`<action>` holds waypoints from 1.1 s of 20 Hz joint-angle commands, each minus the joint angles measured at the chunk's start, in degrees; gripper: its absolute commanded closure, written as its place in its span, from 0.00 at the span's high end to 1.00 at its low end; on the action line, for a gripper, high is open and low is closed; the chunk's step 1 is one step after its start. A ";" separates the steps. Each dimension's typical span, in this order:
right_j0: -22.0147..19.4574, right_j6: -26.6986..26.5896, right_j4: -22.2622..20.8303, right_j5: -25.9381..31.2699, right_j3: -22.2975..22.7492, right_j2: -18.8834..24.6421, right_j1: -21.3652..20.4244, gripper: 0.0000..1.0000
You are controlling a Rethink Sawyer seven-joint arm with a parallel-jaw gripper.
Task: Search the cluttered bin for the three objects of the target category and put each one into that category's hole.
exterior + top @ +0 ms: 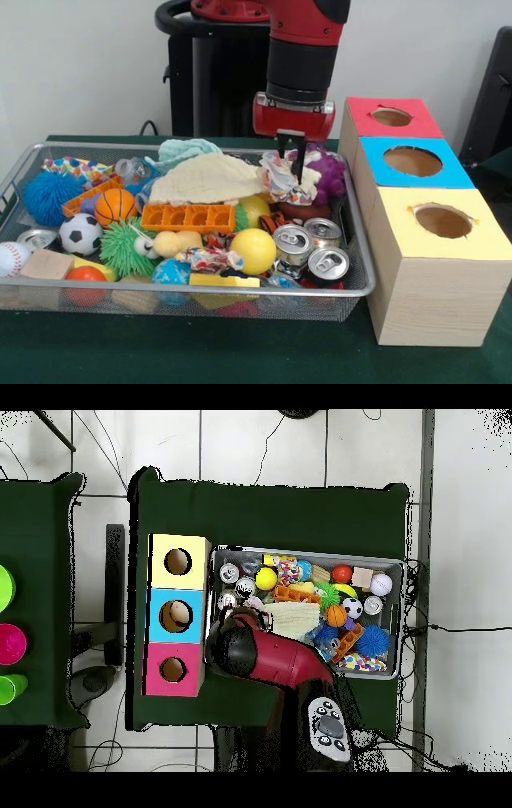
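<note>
No readable brand or lettering anywhere, not even on the cans. Far left of the front view: wire tray (364,282) on green cloth, its left end cut off by the frame edge, along with part of a baseball (11,258). Next, a blue spiky ball (46,197), a soccer ball (81,234), a small basketball (115,206), and behind them a dotted wrapper (78,169) half hidden at the back rim. Toward the middle, an orange block tray (189,217), a cream cloth (206,180) draped over a pale blue cloth (184,150), and near the front a second crumpled wrapper (210,258) beside a yellow ball (254,250). Right of centre, gripper (294,166) hanging from the red arm, pinching a third colourful wrapper (282,179) at the tray's back right, against a purple fuzzy toy (326,174); fingertips partly buried in the folds. Below, three silver cans (311,250), pull tabs visible on top. Farthest right, three boxes with round holes: red (392,117), blue (413,161), yellow (442,220). Overhead, arm (262,656) covering the tray's corner nearest the boxes, gripper itself hidden beneath it.
</note>
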 commanded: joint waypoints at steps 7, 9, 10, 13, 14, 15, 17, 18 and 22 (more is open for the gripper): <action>-1.40 11.51 2.61 3.33 -1.55 1.31 4.45 0.00; -1.21 11.57 2.77 3.16 -2.17 1.32 5.01 0.00; -1.08 11.66 2.82 3.15 -2.04 1.38 5.00 0.00; -0.88 11.84 2.88 2.55 -1.41 1.68 4.80 0.00; -0.96 11.91 2.93 2.48 -1.16 1.96 4.73 1.00; -0.89 11.94 2.89 2.36 -1.07 1.91 4.73 1.00; -0.74 12.00 2.81 2.11 -0.88 1.80 4.73 1.00; -0.66 12.04 2.76 1.99 -0.79 1.75 4.73 1.00; 0.73 13.30 4.06 4.14 -1.22 0.27 4.88 1.00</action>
